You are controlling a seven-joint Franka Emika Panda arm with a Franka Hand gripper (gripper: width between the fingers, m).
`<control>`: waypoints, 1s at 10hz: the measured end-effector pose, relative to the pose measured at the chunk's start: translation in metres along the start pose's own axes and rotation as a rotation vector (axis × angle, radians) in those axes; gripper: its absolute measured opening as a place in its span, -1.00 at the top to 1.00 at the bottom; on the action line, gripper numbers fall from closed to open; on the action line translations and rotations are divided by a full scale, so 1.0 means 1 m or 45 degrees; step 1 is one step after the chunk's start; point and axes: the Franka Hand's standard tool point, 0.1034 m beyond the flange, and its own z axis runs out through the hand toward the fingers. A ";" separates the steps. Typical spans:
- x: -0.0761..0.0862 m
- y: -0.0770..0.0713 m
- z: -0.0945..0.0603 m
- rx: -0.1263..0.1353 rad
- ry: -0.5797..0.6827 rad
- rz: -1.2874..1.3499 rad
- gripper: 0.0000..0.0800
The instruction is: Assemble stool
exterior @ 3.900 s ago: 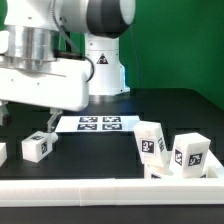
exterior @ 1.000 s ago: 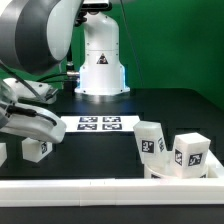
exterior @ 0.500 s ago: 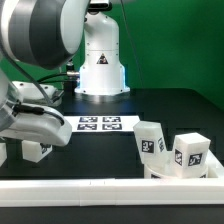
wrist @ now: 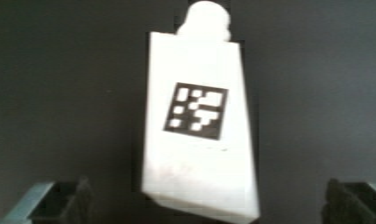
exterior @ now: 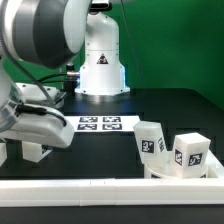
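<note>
Hovering low at the exterior view's left, the gripper (wrist: 206,204) gapes wide around a tagged stool leg (exterior: 35,151) on the tabletop (exterior: 170,105), fingers clear of it. The marker board (exterior: 100,123) lies centre; a second leg (exterior: 150,140) and third leg (exterior: 190,152) stand close together rightward.

Arm (exterior: 40,40) bent low, end effector (wrist: 206,203) spread wide

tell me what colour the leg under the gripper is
The leg is white with a black-and-white square tag on it; clearest in the wrist view.
</note>
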 end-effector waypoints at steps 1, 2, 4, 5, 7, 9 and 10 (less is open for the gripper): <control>-0.002 -0.004 -0.001 0.004 -0.002 -0.030 -0.62; -0.002 -0.001 0.001 0.007 -0.008 -0.020 -0.62; -0.003 0.001 0.003 0.012 -0.029 -0.006 -0.62; -0.009 0.002 0.009 0.016 -0.079 0.014 -0.62; -0.011 0.004 0.018 0.015 -0.211 0.041 -0.62; -0.005 0.007 0.021 0.014 -0.206 0.044 -0.62; -0.002 0.007 0.022 0.012 -0.192 0.043 -0.62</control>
